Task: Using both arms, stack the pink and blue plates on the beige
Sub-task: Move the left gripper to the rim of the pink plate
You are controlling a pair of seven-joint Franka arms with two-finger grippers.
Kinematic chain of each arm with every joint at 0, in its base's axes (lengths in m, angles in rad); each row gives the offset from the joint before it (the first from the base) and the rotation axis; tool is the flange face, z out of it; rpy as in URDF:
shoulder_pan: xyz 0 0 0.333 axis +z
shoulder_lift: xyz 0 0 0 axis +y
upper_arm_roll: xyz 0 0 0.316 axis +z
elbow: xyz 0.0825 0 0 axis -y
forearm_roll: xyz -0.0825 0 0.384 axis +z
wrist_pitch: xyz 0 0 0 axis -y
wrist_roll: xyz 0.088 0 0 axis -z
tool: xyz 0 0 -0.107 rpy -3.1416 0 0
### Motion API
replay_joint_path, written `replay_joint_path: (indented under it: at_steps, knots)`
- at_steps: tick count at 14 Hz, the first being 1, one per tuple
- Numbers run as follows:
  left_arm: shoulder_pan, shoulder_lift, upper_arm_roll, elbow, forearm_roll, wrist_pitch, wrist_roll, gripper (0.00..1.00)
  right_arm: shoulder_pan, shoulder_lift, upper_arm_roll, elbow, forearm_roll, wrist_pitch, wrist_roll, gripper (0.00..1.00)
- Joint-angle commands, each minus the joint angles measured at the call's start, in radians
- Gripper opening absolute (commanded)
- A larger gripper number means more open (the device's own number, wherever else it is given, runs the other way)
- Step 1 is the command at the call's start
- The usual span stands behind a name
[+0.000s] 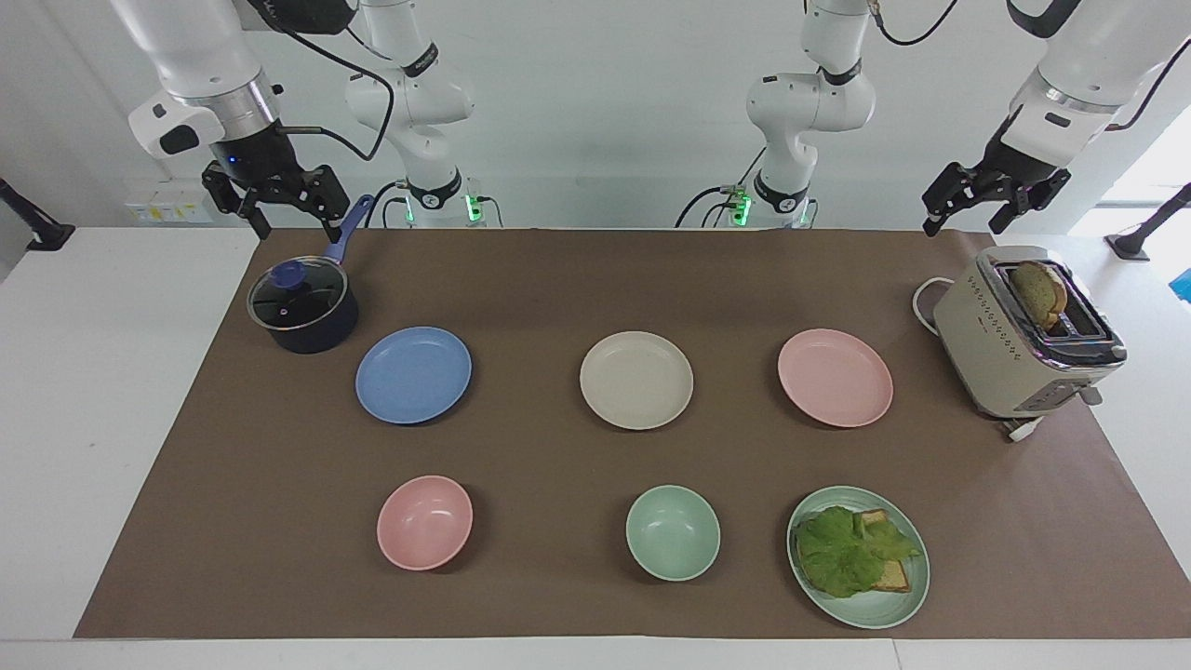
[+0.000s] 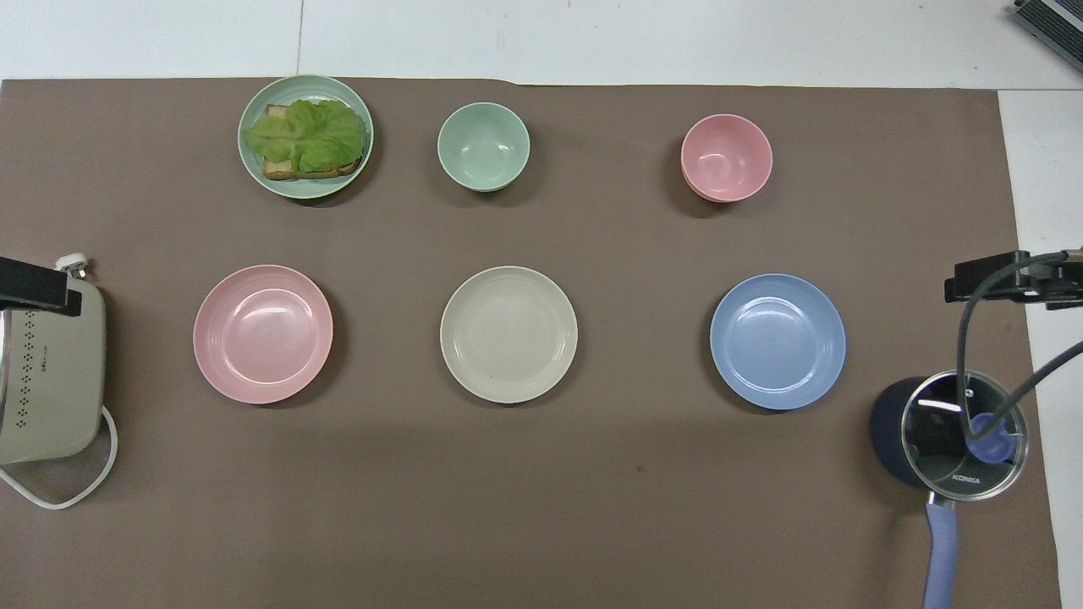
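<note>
Three plates lie in a row across the middle of the brown mat. The beige plate [image 1: 636, 380] [image 2: 508, 334] is in the centre. The blue plate [image 1: 413, 374] [image 2: 777, 340] lies toward the right arm's end and the pink plate [image 1: 835, 377] [image 2: 262, 333] toward the left arm's end. All three are apart and hold nothing. My right gripper [image 1: 296, 229] hangs open in the air near the saucepan. My left gripper [image 1: 963, 226] hangs open in the air beside the toaster. Neither gripper holds or touches anything.
A dark saucepan [image 1: 302, 307] with a glass lid stands beside the blue plate. A beige toaster [image 1: 1019, 340] holding a bread slice stands beside the pink plate. Farther from the robots are a pink bowl [image 1: 424, 521], a green bowl [image 1: 672, 532] and a green plate [image 1: 907, 600] with toast and lettuce.
</note>
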Motion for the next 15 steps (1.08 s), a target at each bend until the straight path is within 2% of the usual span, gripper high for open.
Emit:
replay_joint_path:
  at_steps: [1, 8, 11, 15]
  knots:
    - [-0.012, -0.006, 0.003, 0.004, 0.018, 0.000, -0.002, 1.00, 0.000, -0.018, 0.004, -0.019, -0.002, 0.018, 0.013, 1.00]
    - [-0.009, -0.028, 0.006, -0.063, 0.011, 0.026, -0.003, 1.00, -0.004, -0.018, 0.004, -0.019, 0.000, 0.012, 0.010, 1.00]
    - [-0.008, -0.029, 0.006, -0.209, 0.011, 0.161, -0.002, 1.00, -0.004, -0.018, 0.004, -0.019, 0.000, 0.012, 0.010, 1.00]
    - [0.003, -0.017, 0.009, -0.350, 0.011, 0.340, 0.003, 1.00, -0.005, -0.018, 0.004, -0.021, 0.000, 0.007, 0.010, 1.00]
